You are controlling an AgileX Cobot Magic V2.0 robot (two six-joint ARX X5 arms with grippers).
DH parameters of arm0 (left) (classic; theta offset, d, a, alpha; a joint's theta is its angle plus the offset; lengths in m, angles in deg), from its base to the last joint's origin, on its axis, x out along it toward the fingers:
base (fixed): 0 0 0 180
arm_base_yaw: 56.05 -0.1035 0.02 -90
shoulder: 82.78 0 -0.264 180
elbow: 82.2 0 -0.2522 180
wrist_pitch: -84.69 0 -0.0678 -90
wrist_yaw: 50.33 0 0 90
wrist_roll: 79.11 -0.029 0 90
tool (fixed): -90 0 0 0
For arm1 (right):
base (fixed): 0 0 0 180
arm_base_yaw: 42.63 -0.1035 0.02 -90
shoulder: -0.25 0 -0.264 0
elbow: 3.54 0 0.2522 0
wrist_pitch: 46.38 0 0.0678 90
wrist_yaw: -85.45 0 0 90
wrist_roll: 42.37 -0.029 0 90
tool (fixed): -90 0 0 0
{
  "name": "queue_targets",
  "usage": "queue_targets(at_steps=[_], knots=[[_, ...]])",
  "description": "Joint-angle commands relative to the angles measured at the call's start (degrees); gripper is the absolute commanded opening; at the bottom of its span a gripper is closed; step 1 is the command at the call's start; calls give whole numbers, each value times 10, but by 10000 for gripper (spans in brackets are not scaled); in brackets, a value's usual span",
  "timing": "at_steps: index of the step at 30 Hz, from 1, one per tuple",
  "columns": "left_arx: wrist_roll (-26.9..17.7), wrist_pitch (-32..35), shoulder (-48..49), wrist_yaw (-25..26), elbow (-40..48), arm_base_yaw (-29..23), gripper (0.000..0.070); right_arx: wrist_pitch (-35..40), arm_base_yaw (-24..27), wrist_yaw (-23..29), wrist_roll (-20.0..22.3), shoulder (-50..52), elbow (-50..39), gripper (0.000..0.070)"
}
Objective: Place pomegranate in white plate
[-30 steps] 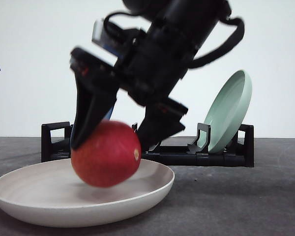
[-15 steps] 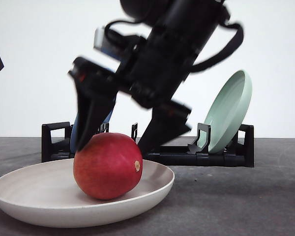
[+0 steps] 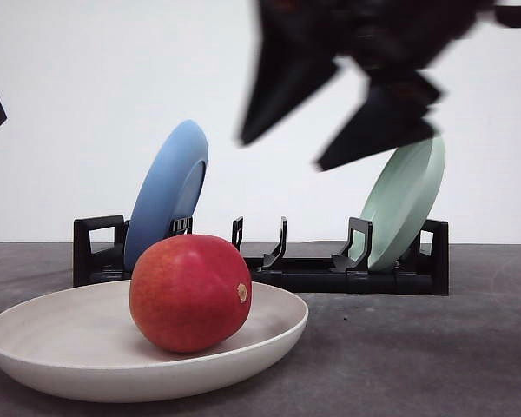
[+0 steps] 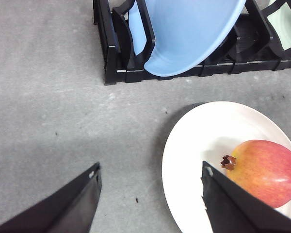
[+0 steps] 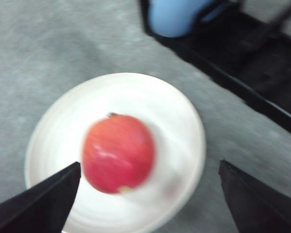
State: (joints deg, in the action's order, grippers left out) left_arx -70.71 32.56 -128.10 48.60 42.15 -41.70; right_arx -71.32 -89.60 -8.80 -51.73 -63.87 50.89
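1. Front view: the pomegranate (image 3: 189,293) sits in the white plate (image 3: 52,352) on the bench (image 3: 417,365), right of the plate's middle, with nothing touching it.
2. High above, the right fingers (image 3: 334,117) are spread wide and blurred, well clear of the fruit. The right wrist view agrees: spread fingers (image 5: 145,194) with the fruit and plate well below them.
3. In the left wrist view, the left fingers (image 4: 150,199) are also spread and hold nothing, over bare bench just beside the plate's rim.
4. Behind the plate, a black rack (image 3: 330,274) holds a blue plate (image 3: 167,195) and a green plate (image 3: 404,200), both on edge.
5. Judged from this, the placing is done and the step in hand is the retreat. The next move only calls for the right arm to pull clear without knocking the racked plates.
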Motion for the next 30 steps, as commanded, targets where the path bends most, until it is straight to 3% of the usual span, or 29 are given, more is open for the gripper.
queue_targets(at_steps=[1,8,13,16,22,23,25,26,30], knots=[[0,2,-3,-1,-8,0,391,4,16,4,4,35,-13,561],[0,2,-3,-1,-8,0,391,-65,150,2,47,142,-61,561],[0,2,-3,-1,-8,0,390,-106,257,-14,106,164,-62,561],[0,3,-3,-1,-8,0,391,-106,309,-42,112,162,-62,561],[1,3,-3,-1,-8,0,388,-101,336,-50,112,163,-62,546],[0,2,-3,-1,-8,0,381,-105,336,-47,111,163,-62,507],[1,1,-3,-1,-8,0,138,-119,336,-43,113,163,-62,127],[2,1,-3,-1,-8,0,19,-123,336,-41,117,163,-62,13],[2,-2,-3,1,-9,0,0,-118,336,-48,116,163,-62,19]])
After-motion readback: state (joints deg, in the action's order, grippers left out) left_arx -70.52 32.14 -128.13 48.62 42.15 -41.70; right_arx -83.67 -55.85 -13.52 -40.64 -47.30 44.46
